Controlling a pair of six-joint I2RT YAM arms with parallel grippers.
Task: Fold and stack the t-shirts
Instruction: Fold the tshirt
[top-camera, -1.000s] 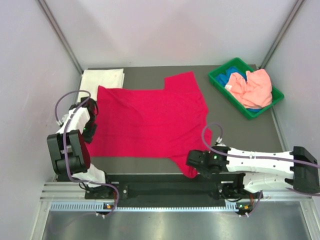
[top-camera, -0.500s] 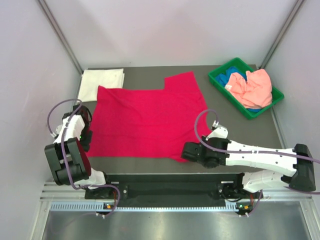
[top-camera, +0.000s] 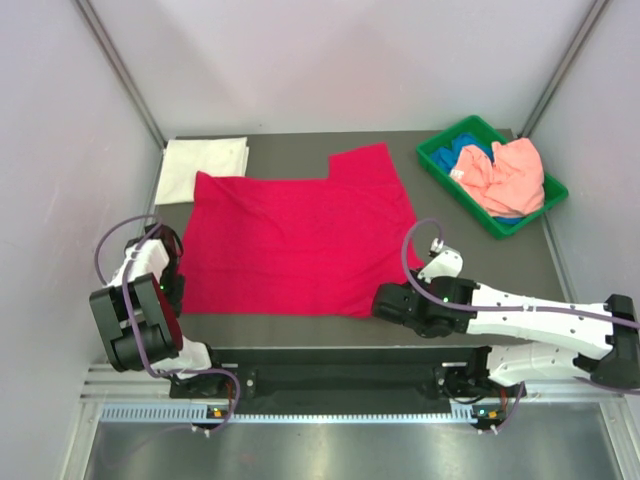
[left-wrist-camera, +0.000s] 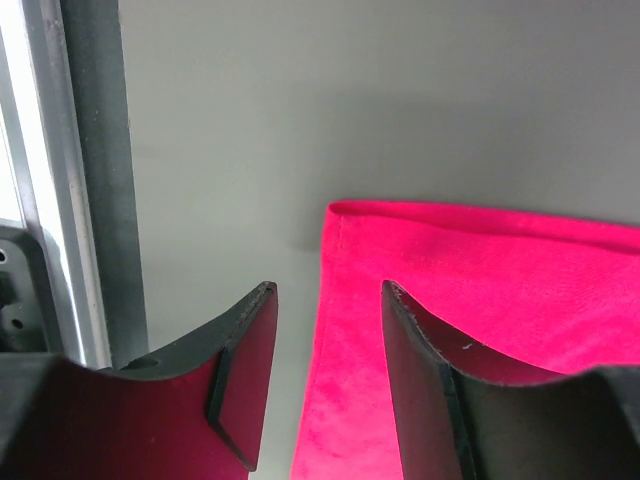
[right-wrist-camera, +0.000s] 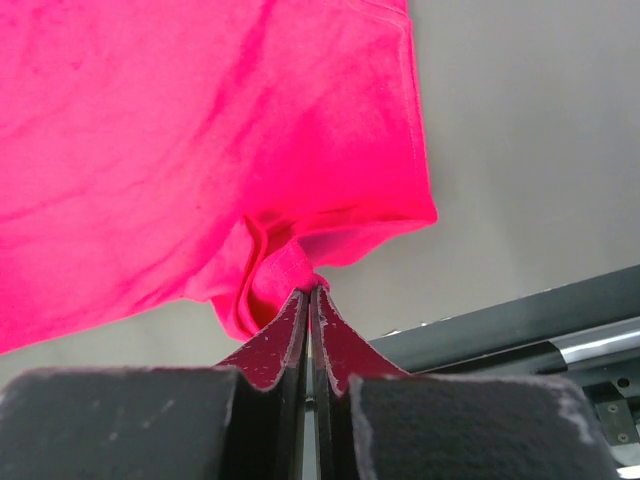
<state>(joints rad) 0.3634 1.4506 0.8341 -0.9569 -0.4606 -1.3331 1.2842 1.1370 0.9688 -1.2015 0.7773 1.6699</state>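
Crimson-red t-shirt (top-camera: 300, 240), edge, perhaps sleeve, nipped by right tool (right-wrist-camera: 309, 291)

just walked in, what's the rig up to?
Two arms are working a red shirt spread flat on the table. The right hand is shut on a pinch of its near right corner. The left hand is open, with the shirt's near left edge between its fingers. A folded white shirt lies far left. A pink shirt and a blue shirt sit in the bin.
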